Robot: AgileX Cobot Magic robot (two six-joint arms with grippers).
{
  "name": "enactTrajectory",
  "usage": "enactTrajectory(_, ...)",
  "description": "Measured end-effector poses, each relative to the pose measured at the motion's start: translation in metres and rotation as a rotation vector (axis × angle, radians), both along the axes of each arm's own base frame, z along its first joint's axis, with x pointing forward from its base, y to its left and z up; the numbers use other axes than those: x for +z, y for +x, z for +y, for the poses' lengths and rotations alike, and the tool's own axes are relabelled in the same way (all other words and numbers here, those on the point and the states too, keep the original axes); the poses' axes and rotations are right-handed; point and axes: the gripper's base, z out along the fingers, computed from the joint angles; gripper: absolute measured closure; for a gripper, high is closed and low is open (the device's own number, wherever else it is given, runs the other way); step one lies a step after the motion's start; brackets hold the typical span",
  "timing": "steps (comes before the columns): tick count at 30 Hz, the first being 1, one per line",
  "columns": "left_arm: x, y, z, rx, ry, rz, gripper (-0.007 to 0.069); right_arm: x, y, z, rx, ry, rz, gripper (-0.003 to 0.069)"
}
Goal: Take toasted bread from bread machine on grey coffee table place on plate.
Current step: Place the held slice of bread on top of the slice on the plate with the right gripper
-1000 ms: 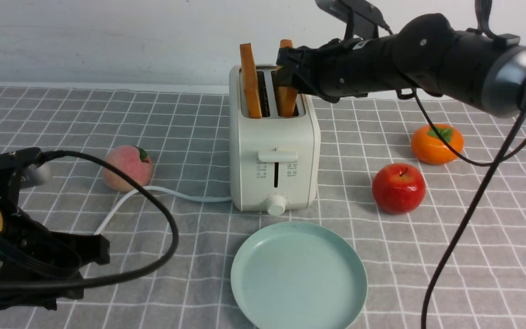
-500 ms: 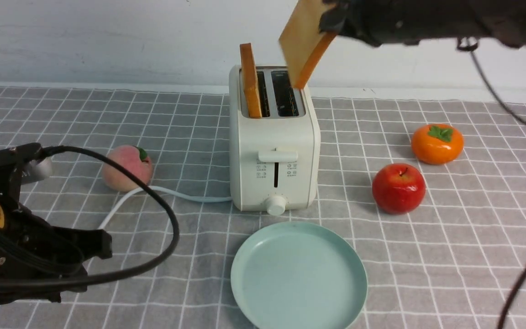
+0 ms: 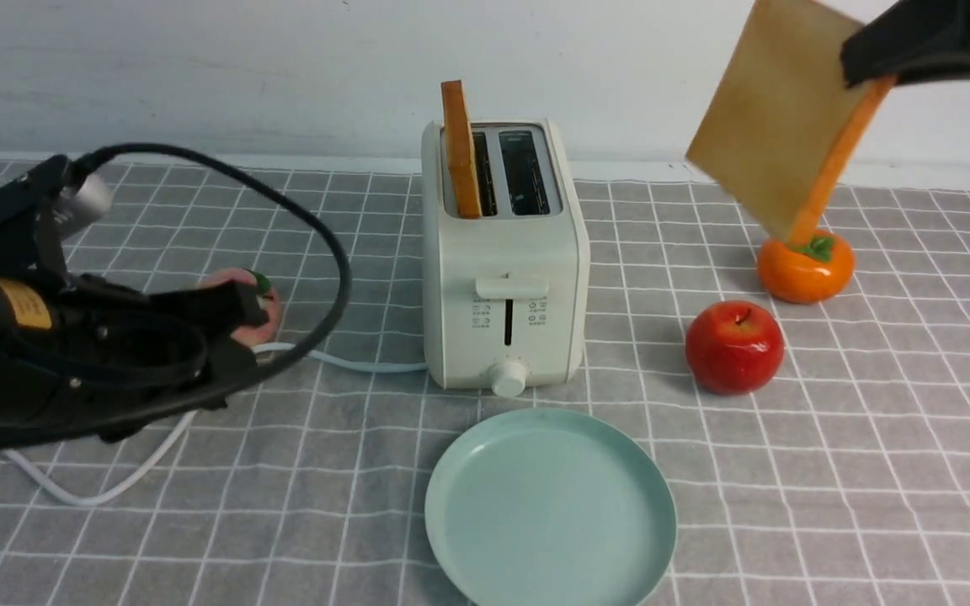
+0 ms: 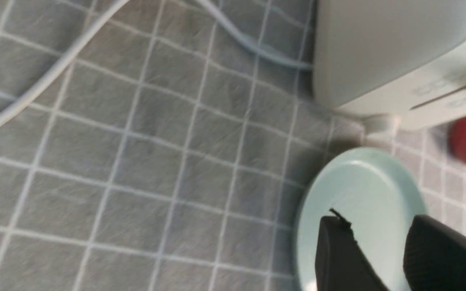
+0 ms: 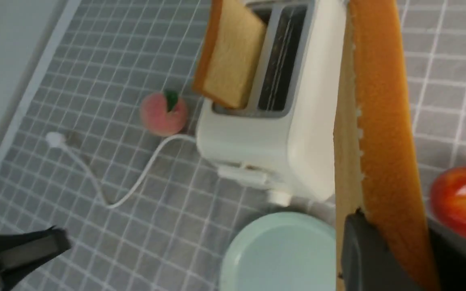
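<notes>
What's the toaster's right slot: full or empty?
Empty. On the bread machine, the right slot shows bare; one toast slice stands upright in the left slot, the other slice hangs tilted, clamped in the right tool.

Mint plate [image 3: 548, 513], grey white-gridded table [image 3: 872, 471]

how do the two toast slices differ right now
The held slice hangs in the air, clamped by the right end effector; the other slice stands in the left slot of the toaster. The held slice is tilted, showing its pale face; the other slice is upright and edge-on. Both are square with orange-brown crust.
</notes>
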Motion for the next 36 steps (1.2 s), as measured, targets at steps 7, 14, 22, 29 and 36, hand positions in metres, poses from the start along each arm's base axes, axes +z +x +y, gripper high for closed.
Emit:
enactTrajectory(7,-0.006,0.009,-0.005,0.034,-0.079,0.025,0.0386,-0.018,-0.015,0.051,0.295,0.108,0.025,0.0546)
enactTrajectory(14,-0.008,0.007,-0.006,0.029,-0.081,0.052,0.0386,-0.039,-0.031,0.076,0.48,0.058,-0.004,0.0546)
enactTrajectory(22,-0.01,0.005,-0.006,0.018,-0.074,0.086,0.0386,-0.121,-0.04,0.101,0.395,0.083,0.127,0.0546)
enactTrajectory(29,-0.013,0.002,-0.007,0.005,-0.07,0.133,0.0386,-0.163,-0.033,0.104,0.113,0.116,0.077,0.0546)
enactTrajectory(36,-0.013,0.0,-0.01,0.01,-0.119,0.169,0.0386,-0.184,-0.033,0.102,0.014,0.165,0.15,0.0546)
